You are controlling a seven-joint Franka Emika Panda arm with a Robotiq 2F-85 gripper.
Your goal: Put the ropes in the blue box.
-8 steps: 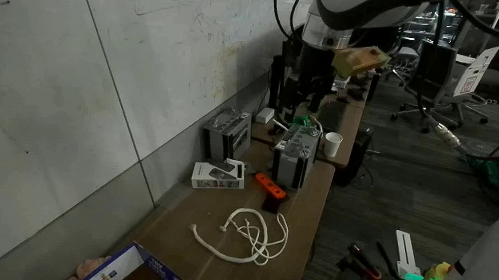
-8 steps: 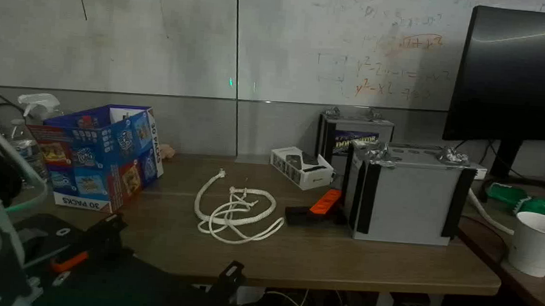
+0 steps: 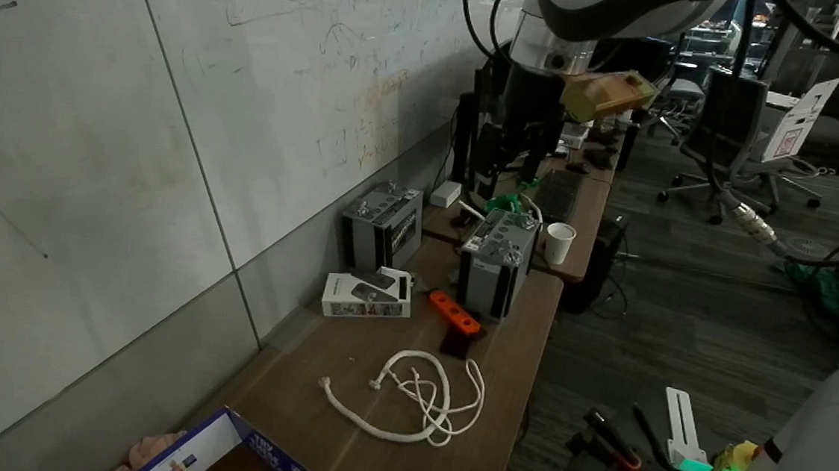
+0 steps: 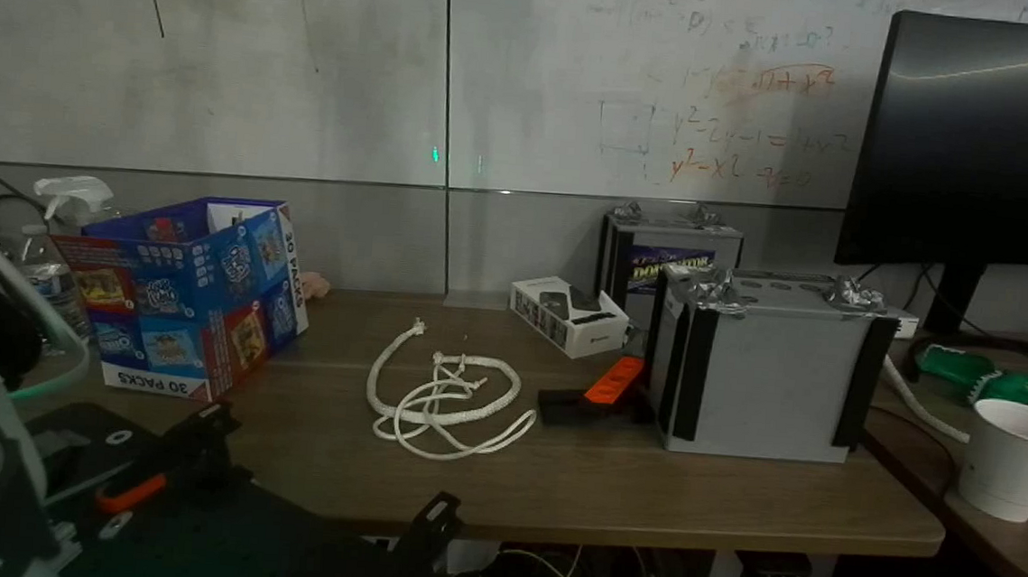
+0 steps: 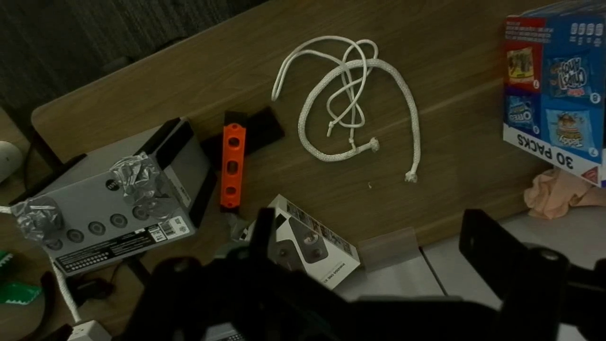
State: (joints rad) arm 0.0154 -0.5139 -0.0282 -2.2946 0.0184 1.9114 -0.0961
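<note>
Two white ropes lie curled together on the wooden table in all views. The thicker rope (image 3: 389, 436) (image 4: 371, 387) (image 5: 414, 113) makes a wide open loop. The thinner rope (image 3: 482, 398) (image 4: 503, 442) (image 5: 284, 71) lies in tangled loops across it. The blue box (image 4: 238, 283) stands open-topped on the table beside the ropes. Its rim shows in an exterior view (image 3: 264, 448), and its printed side in the wrist view (image 5: 568, 85). My gripper (image 3: 508, 176) hangs above the table, apart from the ropes. In the wrist view the gripper (image 5: 369, 220) is open, its fingers wide apart with nothing between them.
Two grey battery-like boxes (image 4: 771, 370) (image 3: 382, 229), a white camera box (image 4: 571, 315) and an orange tool (image 3: 453, 311) stand near the ropes. A white cup (image 4: 1018, 460) and a monitor (image 4: 986, 140) are farther along. A whiteboard (image 3: 173, 134) borders the table's back.
My gripper has risen slightly. Its dark tips at the top edge of an exterior view have almost left the picture. The ropes and the box have not moved.
</note>
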